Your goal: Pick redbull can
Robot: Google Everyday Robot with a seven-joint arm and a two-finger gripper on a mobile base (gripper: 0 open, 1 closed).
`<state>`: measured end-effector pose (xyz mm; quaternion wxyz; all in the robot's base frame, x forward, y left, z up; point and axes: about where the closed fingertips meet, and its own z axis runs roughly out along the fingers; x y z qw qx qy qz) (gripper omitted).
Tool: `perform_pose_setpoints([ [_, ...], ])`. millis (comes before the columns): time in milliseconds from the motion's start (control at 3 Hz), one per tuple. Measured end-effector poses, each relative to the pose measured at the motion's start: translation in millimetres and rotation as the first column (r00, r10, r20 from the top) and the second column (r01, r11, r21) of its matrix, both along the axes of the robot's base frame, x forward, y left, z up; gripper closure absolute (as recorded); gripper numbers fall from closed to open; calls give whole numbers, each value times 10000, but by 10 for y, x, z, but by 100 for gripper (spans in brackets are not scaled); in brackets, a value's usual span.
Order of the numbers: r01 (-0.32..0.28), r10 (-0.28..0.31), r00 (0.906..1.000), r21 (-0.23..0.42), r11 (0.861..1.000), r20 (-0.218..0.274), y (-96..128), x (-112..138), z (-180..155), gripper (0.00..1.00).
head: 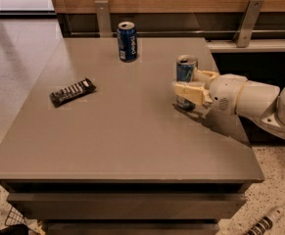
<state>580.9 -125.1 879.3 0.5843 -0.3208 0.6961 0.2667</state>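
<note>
The redbull can point(186, 67), slim and silver-and-blue, stands upright on the right side of the grey table point(122, 131). My gripper point(187, 82) reaches in from the right on a white arm point(252, 99). Its cream fingers point(190, 90) sit on either side of the can's middle, one in front and one behind, open and clear of it. The can's base rests on the table top.
A wider dark-blue Pepsi can point(127, 41) stands at the back middle of the table. A dark snack bar point(72, 91) lies flat on the left. A wooden wall with metal brackets runs behind. The table's right edge is just under the arm.
</note>
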Motion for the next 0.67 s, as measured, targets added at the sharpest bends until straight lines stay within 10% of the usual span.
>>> perform_pose_setpoints([
  [667,-41,41,10000,-2,10000,3,25,0,3,0],
])
